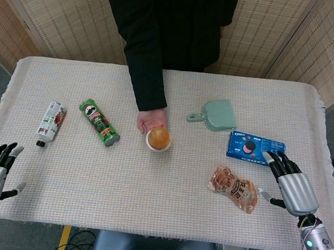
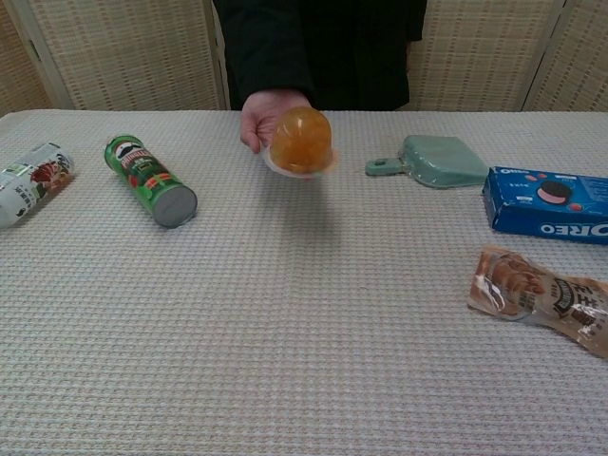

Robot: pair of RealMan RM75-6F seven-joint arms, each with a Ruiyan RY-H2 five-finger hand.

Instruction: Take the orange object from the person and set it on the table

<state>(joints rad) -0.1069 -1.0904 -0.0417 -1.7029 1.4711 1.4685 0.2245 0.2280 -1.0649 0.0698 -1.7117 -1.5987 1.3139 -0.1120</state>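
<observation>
The orange object (image 1: 159, 138) is held up in the person's hand between the can (image 1: 99, 122) on its left and the dustpan (image 1: 214, 114) on its right

Green can (image 1: 99, 122), blue box (image 1: 255, 149)

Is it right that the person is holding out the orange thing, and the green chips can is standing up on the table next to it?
Not quite. The person's hand does hold out the orange thing, but the green chips can is lying on its side on the table, not standing up. The head view shows its whole length flat on the cloth.
</observation>
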